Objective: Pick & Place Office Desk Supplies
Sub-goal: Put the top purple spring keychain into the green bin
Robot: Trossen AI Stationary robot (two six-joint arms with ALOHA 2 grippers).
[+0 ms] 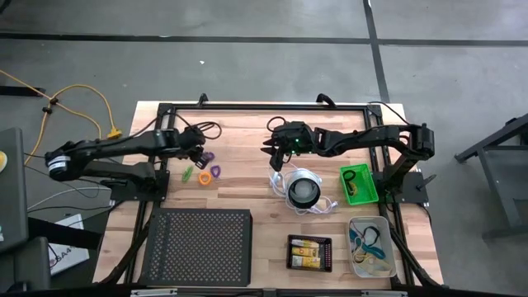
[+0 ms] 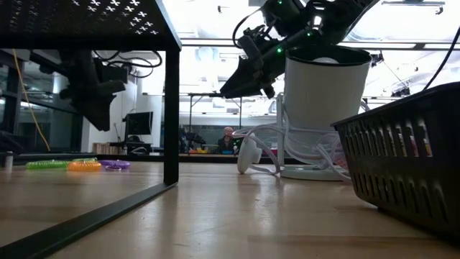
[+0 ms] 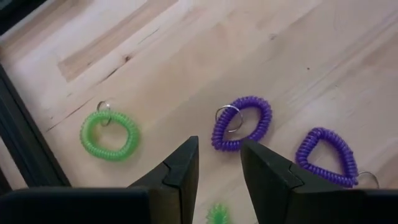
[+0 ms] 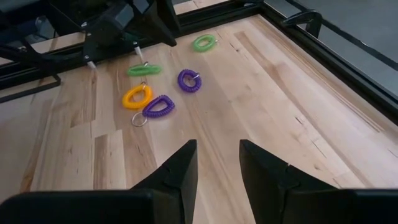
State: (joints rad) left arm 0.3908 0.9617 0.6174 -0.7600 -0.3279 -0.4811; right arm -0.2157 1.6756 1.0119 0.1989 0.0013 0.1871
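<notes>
The left end effector hovers, fingers spread, over a purple loop. Drop straight down, then pinch one side of it. The right end effector waits with fingers spread too.

Pale matt wood table; glossy plastic coil loops bearing shiny metal rings.

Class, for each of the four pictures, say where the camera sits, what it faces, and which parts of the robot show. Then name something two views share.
High: above the table, looking down; both arms, left hand, right hand.
Low: at table height, looking across into the room; right hand beside the white object.
Left wrist: on the left arm, looking down past its fingers at the loops.
Right wrist: on the right arm, looking across the table past its fingers.
Shared: both wrist views show the purple loop.
</notes>
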